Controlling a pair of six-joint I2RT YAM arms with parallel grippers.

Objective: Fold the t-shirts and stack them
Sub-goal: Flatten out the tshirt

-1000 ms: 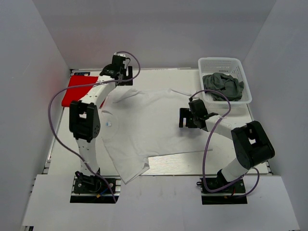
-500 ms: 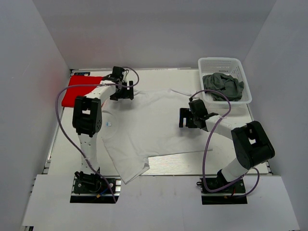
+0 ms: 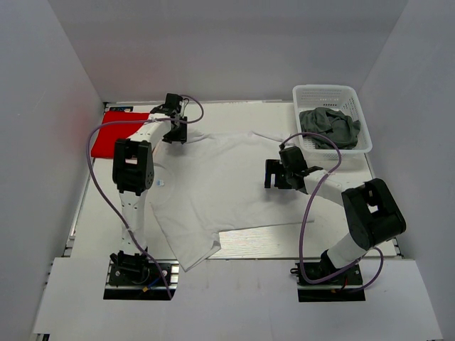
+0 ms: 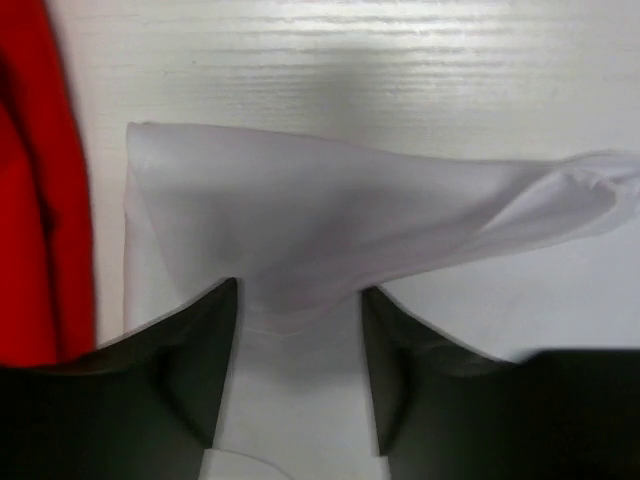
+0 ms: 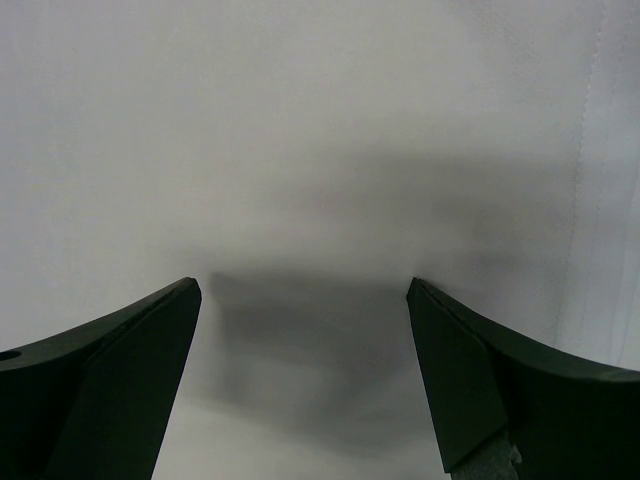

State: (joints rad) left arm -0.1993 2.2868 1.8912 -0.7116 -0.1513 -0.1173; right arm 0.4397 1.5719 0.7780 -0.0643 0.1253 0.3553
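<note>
White t-shirt (image 3: 213,192) lies spread across the middle of the table (image 3: 242,112), seemingly laid out for folding. Left gripper (image 4: 298,300) straddles its far sleeve, jaws partly apart, cloth between, not yet pinched. Right gripper (image 3: 281,174) hangs over its right side, jaws wide, empty. Three shirts in all: this one; one red t-shirt (image 3: 117,131) flat at far left, probably the stack's base; one dark grey t-shirt (image 3: 328,126) crumpled in the single basket (image 3: 323,91).
</note>
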